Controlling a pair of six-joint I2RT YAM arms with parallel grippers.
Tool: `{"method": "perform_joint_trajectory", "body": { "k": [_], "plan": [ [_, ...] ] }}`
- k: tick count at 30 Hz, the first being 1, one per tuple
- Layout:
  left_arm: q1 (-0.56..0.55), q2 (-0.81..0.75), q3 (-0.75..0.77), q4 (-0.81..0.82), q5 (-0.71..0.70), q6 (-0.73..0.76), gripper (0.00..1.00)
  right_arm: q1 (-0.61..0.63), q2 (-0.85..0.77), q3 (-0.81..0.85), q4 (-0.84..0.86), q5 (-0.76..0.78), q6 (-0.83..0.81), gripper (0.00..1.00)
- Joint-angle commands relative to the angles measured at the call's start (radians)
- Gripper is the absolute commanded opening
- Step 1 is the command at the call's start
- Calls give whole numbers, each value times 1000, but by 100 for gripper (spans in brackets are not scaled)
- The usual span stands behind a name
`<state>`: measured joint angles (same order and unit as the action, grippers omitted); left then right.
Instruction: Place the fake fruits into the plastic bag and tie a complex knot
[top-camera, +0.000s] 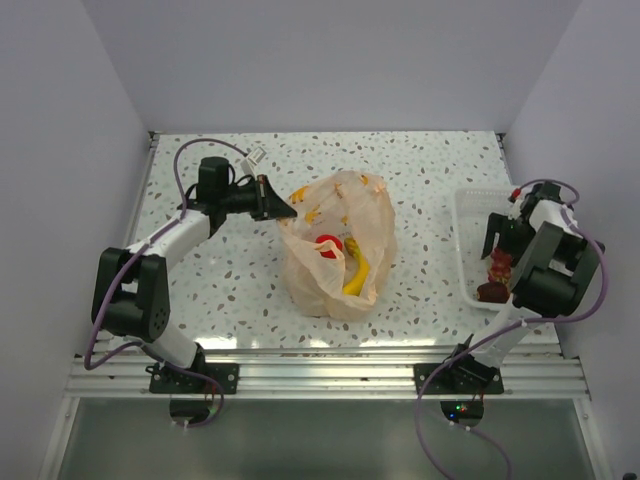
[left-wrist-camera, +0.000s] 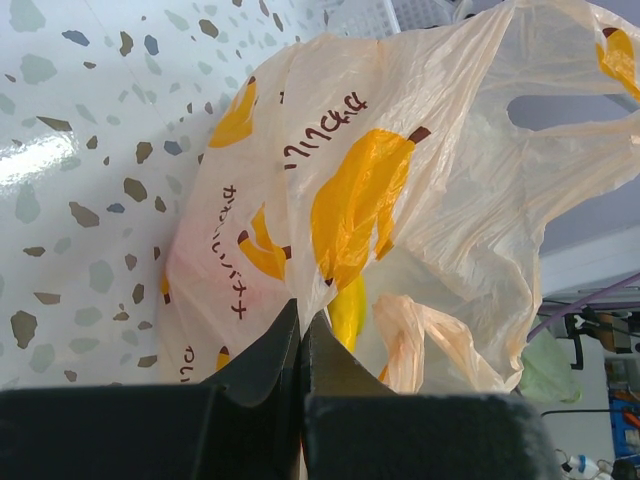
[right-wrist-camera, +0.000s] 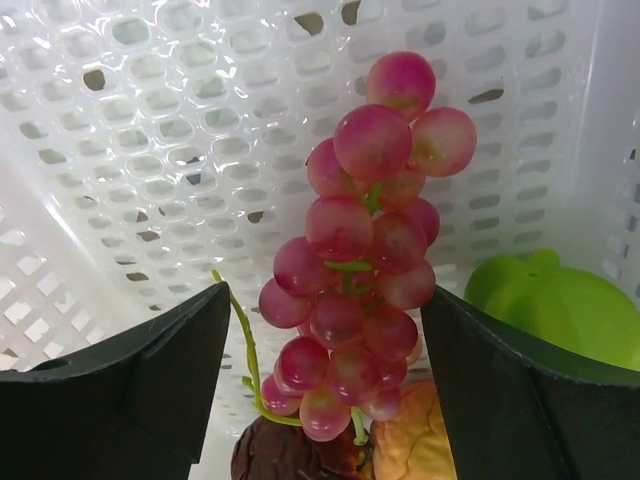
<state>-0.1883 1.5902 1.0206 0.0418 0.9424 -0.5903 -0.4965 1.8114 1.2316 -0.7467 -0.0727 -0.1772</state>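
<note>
**Left gripper pinches the bag, right gripper open around the grapes**

On the left of the table (top-camera: 420, 170), the left gripper (top-camera: 287, 210) is closed on the thin upper left edge of the plastic bag (top-camera: 350, 215). In the left wrist view its fingers (left-wrist-camera: 250, 365) meet with the crinkled plastic running down into them. The bag stands in the middle of the table, pale peach with yellow printed marks. One handle loop (left-wrist-camera: 565, 110) hangs loose at its far side. Inside the bag lie a yellow banana (top-camera: 357, 275) and a red fruit (top-camera: 328, 246), the red one just left of and touching the banana.

At the right edge of the table sits a white perforated basket (top-camera: 465, 235). The right gripper (top-camera: 500, 245) reaches down into it with its jaws open, one finger on each side of a bunch of pink-red grapes (right-wrist-camera: 360, 250); the left finger stands clear of the bunch and the right finger is just beside it. A green fruit (right-wrist-camera: 560, 305) lies to the right of the grapes against the basket wall, and a dark maroon fruit (right-wrist-camera: 285, 455) lies under the bunch
</note>
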Motion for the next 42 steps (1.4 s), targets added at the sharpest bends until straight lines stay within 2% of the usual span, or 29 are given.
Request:
{"method": "perform_joint_trajectory", "body": {
  "k": [1,5,15,18,22,23,25,30,34,41,42],
  "plan": [
    [9,8,35,33,16,3,0,33,2,-9,67,5,25,80],
    [9,14,45,27,18,4,0,53,25,-4,76,8,39,72],
    [9,14,42,27,15,6,0,67,36,-23,105,51,-21,67],
    [9,13,47,29,18,4,0,70,17,-24,92,34,-39,58],
    [10,7,44,24,18,7,0,69,-67,12,44,-28,-54,37],
    [10,5,41,23,18,7,0,69,-82,43,29,-41,-56,32],
    [10,4,41,21,21,6,0,67,-125,87,-31,-71,-56,30],
    [10,-3,41,21,19,6,0,50,-207,239,-135,-136,-59,18],
    [10,-9,33,29,21,0,0,50,-262,356,-210,-228,-54,16],
    [10,-10,33,30,26,-3,0,53,-340,664,-310,-539,16,14],
    [9,-10,33,32,26,-3,0,56,-342,699,-322,-634,25,14]
  ]
}}
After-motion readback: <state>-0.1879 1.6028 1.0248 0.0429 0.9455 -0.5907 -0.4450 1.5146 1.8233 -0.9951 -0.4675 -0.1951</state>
